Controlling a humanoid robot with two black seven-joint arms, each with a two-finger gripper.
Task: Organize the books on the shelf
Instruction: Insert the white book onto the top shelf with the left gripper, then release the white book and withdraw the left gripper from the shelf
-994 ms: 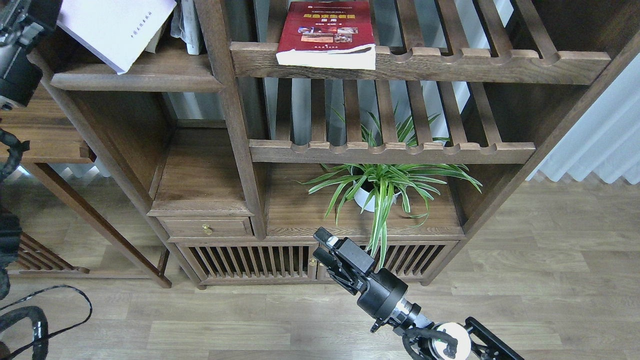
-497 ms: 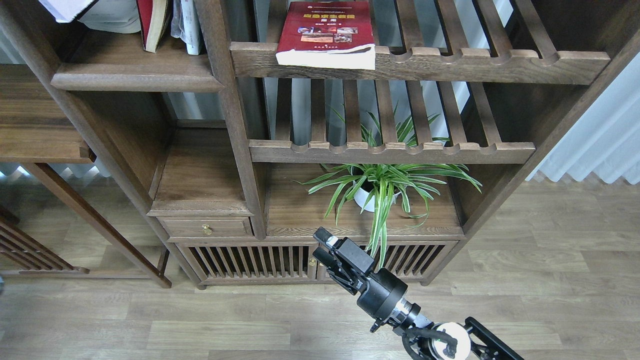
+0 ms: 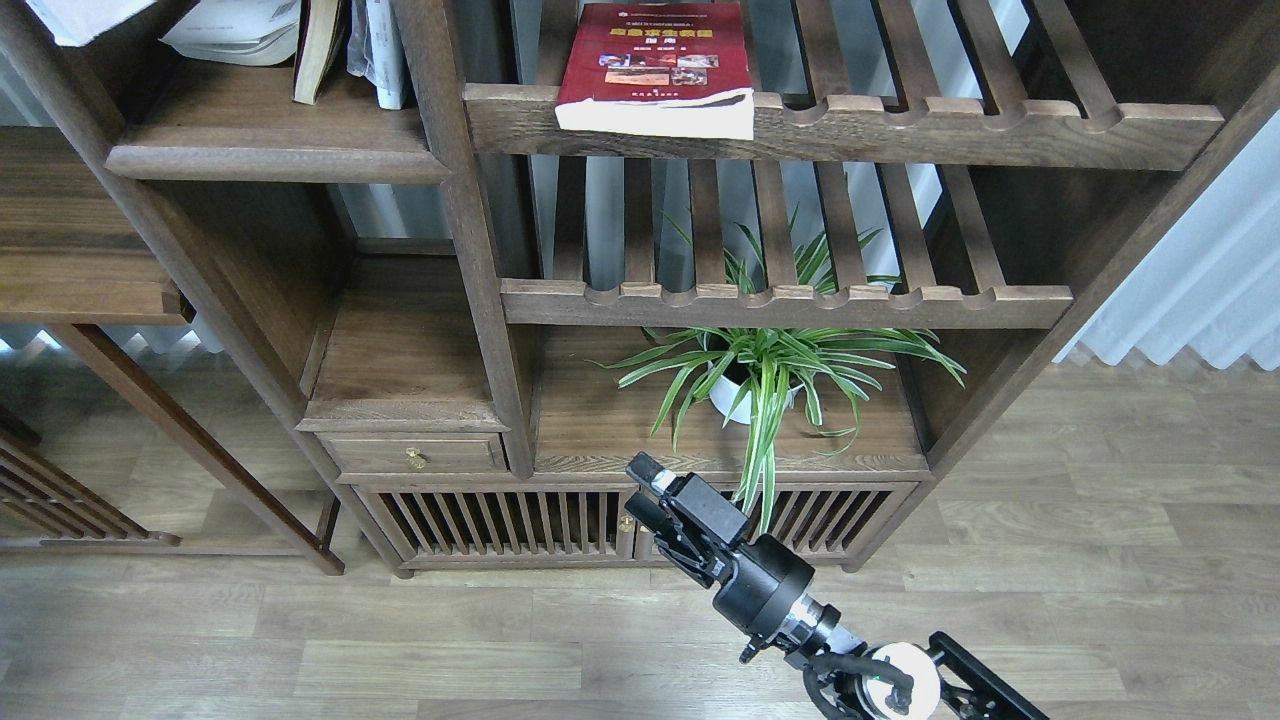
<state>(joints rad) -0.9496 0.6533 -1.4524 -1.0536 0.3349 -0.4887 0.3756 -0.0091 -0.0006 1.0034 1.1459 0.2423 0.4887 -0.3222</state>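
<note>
Right hand (image 3: pixel 645 490) hangs empty below the dark red book (image 3: pixel 655 65).

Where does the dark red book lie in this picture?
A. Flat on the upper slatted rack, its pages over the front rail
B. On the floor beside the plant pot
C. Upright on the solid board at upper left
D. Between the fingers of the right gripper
A: the dark red book lies cover up on the upper slatted rack, far above the right gripper, which holds nothing.
</note>
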